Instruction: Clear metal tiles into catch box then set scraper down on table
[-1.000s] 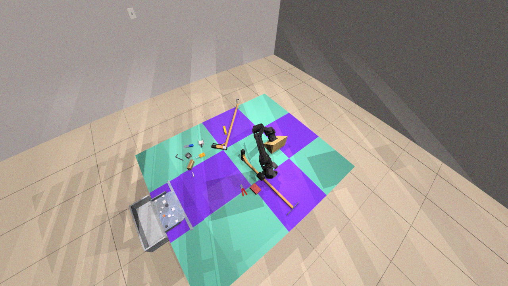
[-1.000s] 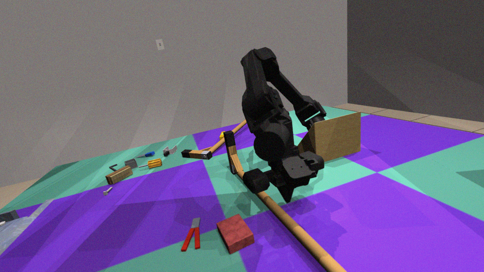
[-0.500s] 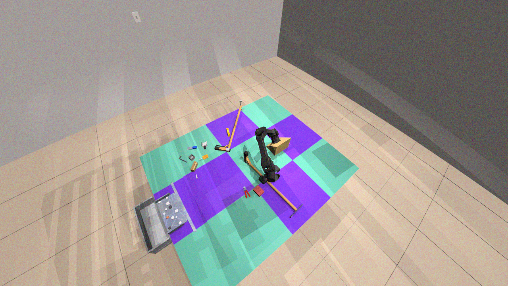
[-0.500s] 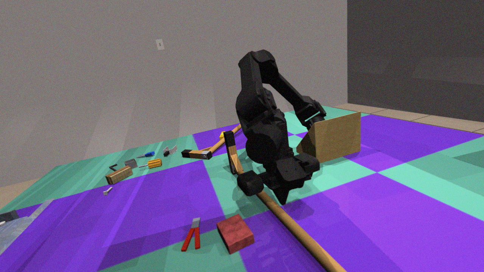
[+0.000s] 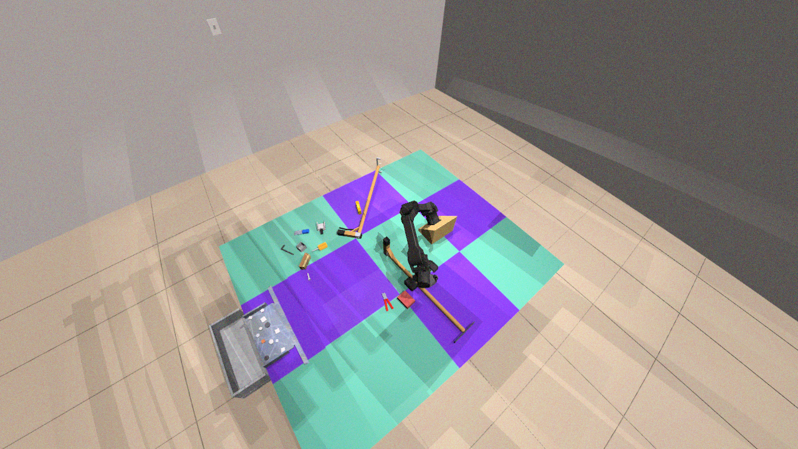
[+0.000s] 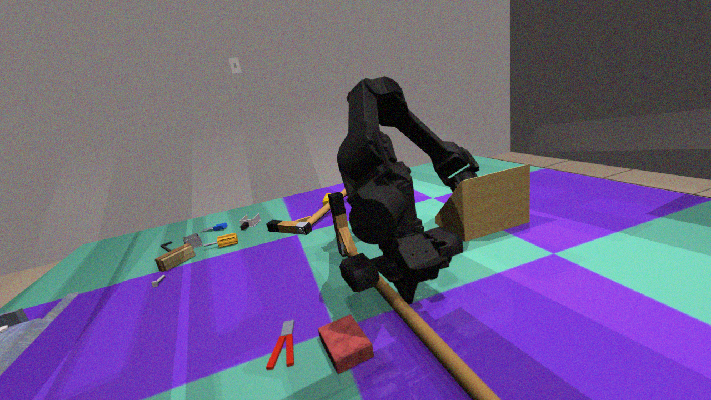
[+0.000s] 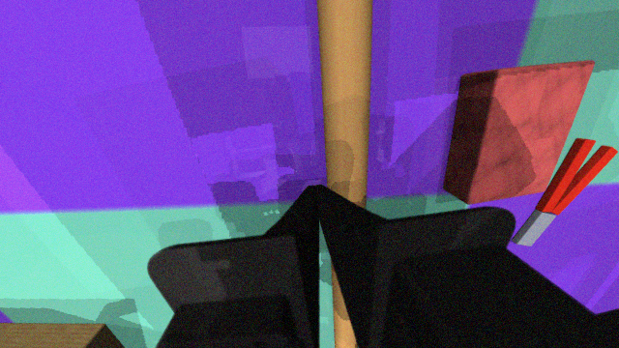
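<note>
The long scraper (image 5: 441, 308) (image 6: 431, 340) (image 7: 345, 72) lies on the table, with a wooden shaft, a thin dark crosspiece at its near-right end and a black-tipped grip at the other. My gripper (image 6: 408, 297) (image 7: 314, 191) is shut and empty, pointing down just above and beside the shaft; the scraper is not between its fingers. The steel bench plate (image 5: 276, 318) (image 6: 22, 335) is at the far left. Several small white and dark tiles and one orange tile (image 5: 263, 341) lie on it. The catch box (image 5: 225, 357) adjoins its outer end.
A red block (image 5: 405, 299) (image 6: 345, 340) (image 7: 527, 130) and red-handled pliers (image 5: 387, 302) (image 6: 284, 345) (image 7: 561, 193) lie beside the shaft. A wooden wedge (image 5: 441, 227) (image 6: 497, 204) stands near the arm base. Another long-handled tool (image 5: 369, 197) and small tools lie farther back.
</note>
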### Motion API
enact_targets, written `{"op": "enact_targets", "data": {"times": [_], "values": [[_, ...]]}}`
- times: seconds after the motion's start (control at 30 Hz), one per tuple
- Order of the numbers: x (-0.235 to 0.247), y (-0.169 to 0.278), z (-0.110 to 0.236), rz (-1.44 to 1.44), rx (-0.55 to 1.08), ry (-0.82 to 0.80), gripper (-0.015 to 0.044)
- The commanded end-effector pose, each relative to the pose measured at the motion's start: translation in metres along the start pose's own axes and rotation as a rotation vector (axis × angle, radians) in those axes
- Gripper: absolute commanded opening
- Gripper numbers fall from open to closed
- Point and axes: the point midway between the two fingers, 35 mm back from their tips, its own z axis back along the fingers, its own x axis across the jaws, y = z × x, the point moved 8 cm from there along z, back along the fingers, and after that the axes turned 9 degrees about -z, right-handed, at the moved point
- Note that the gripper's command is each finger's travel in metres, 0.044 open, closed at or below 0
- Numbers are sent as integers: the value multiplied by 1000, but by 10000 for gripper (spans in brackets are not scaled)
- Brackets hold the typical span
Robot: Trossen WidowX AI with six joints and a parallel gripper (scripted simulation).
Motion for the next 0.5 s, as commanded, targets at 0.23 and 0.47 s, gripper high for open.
{"op": "enact_targets", "data": {"times": [0.23, 0.47], "values": [[-12, -2, -1, 2, 1, 4, 0], [-19, -3, -1, 2, 1, 5, 0]]}}
